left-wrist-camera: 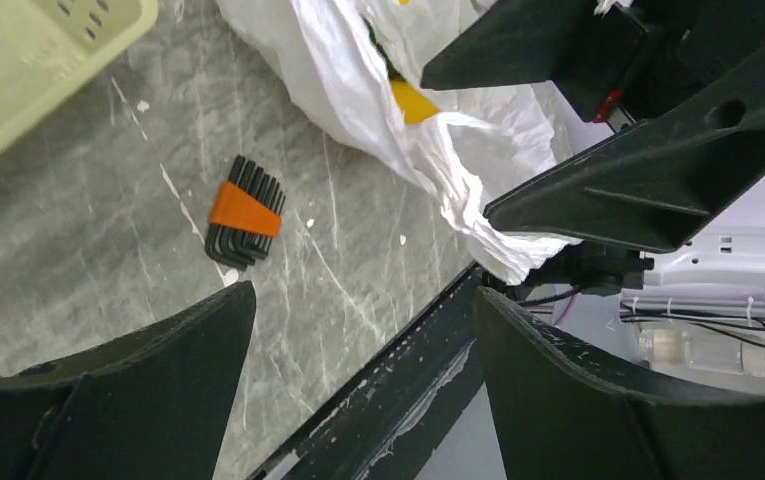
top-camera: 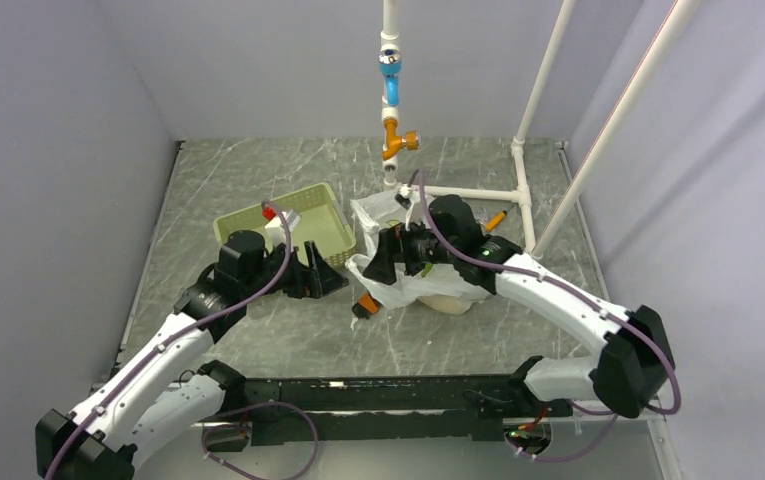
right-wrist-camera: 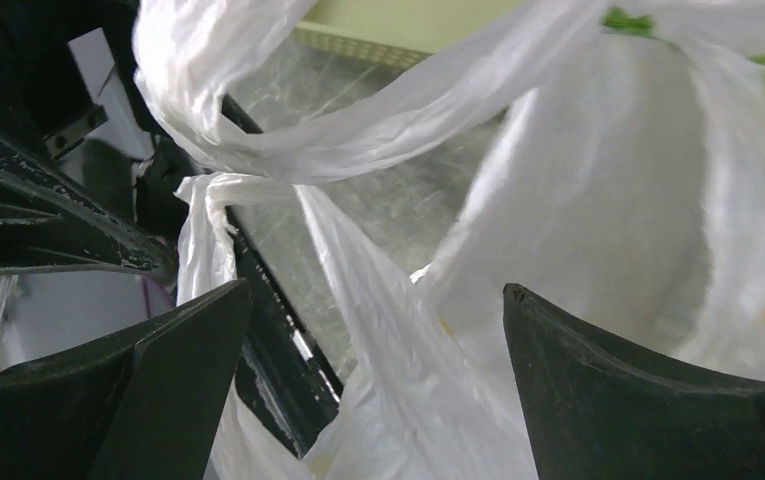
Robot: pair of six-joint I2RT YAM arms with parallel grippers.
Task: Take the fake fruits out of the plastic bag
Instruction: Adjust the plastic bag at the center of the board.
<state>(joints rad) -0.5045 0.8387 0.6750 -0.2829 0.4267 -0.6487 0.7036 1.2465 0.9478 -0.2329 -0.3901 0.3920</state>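
Two grippers spread wide, plastic bag ungripped

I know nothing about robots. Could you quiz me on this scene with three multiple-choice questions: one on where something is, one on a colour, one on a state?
1. In the overhead view, where does the green basket lie relative to the plastic bag?
A) to its left B) to its right C) on top of it
2. What colour is the holder on the hex key set?
A) blue B) orange C) white
3. How is the left gripper?
A) shut on the bag B) shut on the basket C) open, holding nothing

Answers: 1 A, the basket sits left of the bag; 2 B, an orange band wraps the black keys; 3 C, its fingers stand wide apart with nothing between.
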